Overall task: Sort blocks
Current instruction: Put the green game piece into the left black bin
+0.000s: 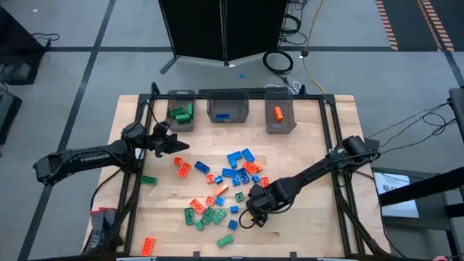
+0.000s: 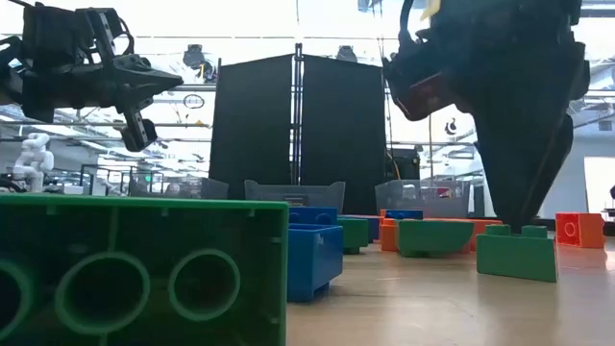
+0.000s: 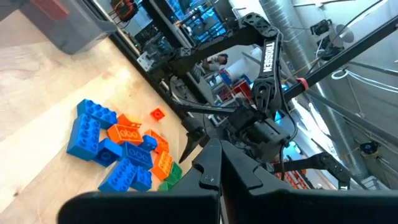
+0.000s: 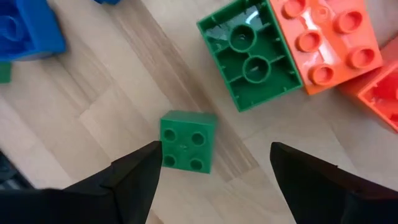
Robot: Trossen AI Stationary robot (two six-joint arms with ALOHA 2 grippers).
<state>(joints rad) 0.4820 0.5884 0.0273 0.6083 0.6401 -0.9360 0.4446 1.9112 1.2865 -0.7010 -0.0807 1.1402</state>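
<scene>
Bins (image 1: 228,109) holding green, blue, orange blocks (one colour each), right gripper (image 4: 211,165) wide open over small green block (image 4: 188,140), empty.

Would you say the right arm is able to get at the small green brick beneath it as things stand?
Probably yes: the right gripper hangs just above the small green brick with its jaws open on either side, and bare wood surrounds the brick.

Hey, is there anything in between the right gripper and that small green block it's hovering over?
Nothing visible. The right gripper hangs open directly above the small green block, one finger on either side, bare wood around it. The nearest neighbour, an upside-down green block, lies apart from it, outside the fingers.
</scene>
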